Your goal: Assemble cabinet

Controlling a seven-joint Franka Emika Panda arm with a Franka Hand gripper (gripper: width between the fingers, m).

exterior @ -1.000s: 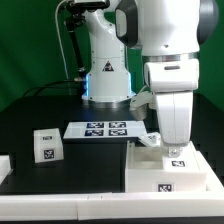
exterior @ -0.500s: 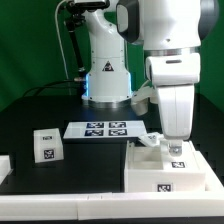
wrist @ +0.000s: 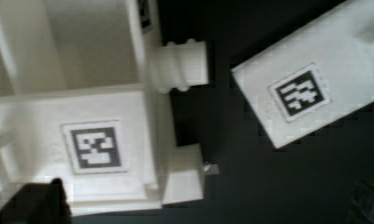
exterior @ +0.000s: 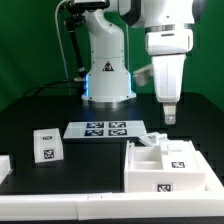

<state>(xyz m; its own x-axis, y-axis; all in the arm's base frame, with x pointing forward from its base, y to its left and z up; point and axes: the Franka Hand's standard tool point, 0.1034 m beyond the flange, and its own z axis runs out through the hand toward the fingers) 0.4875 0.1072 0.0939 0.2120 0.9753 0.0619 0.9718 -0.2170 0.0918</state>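
The cabinet is a white boxy body with open compartments and marker tags. It lies at the front, on the exterior view's right, with a threaded stub on its far side. My gripper hangs high beside it, open and empty. In the wrist view the cabinet lies below with one tag on top, and its stub points at a loose tagged panel. One dark fingertip shows at the edge, and the gripper holds nothing.
The marker board lies flat in the middle, in front of the robot base. A small white tagged block stands on the exterior view's left. Another white piece shows at the left edge.
My gripper has risen and moved sideways away from the cabinet's top, where it was low a second ago. The cabinet has stayed where it was.
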